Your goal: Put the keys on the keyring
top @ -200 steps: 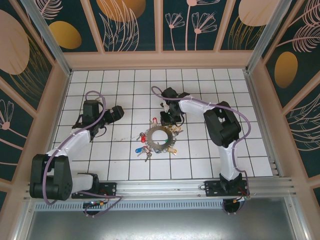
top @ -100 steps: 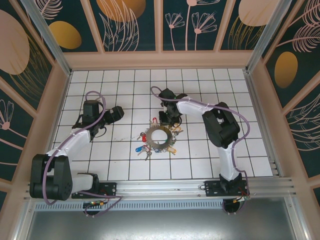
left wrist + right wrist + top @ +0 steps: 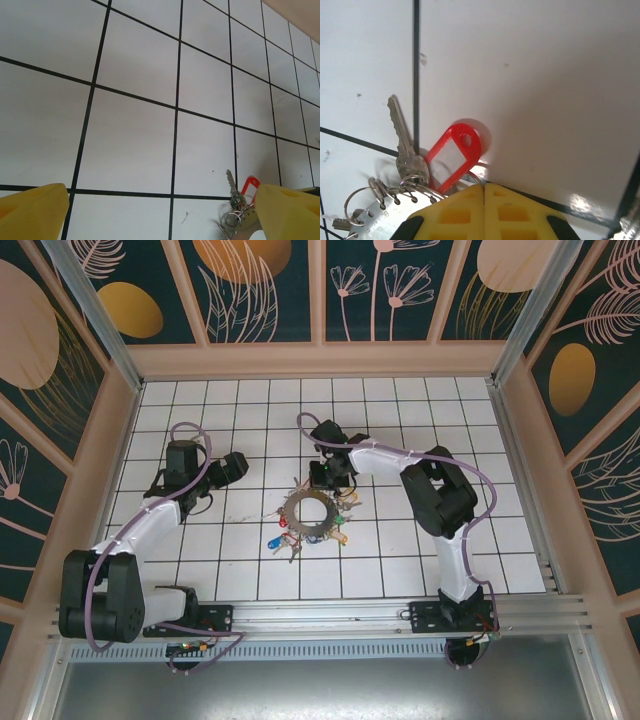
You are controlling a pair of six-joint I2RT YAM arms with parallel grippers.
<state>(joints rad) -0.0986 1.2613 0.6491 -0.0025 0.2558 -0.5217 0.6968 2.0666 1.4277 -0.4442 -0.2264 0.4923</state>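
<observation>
Keyring, a flat grey-brown metal disc with round hole (image 3: 310, 512), lies mid-table on white tiles (image 3: 420, 540), small silver and coloured-tag keys (image 3: 291, 545) fringing it, wooden walls (image 3: 320, 360) well apart. Right wrist view, sharper than overhead, has the right gripper (image 3: 484, 187) with yellow fingers pressed together at the ring's edge beside a red plastic tag (image 3: 452, 157) and silver key (image 3: 402, 142); whether they pinch anything, cannot tell. Left gripper (image 3: 160, 215) spread wide, empty, over bare tiles.

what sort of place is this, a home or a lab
Probably a lab robot cell: the left arm and right arm bolted to an aluminium rail, a white gridded table, patterned panel walls enclosing it.
</observation>
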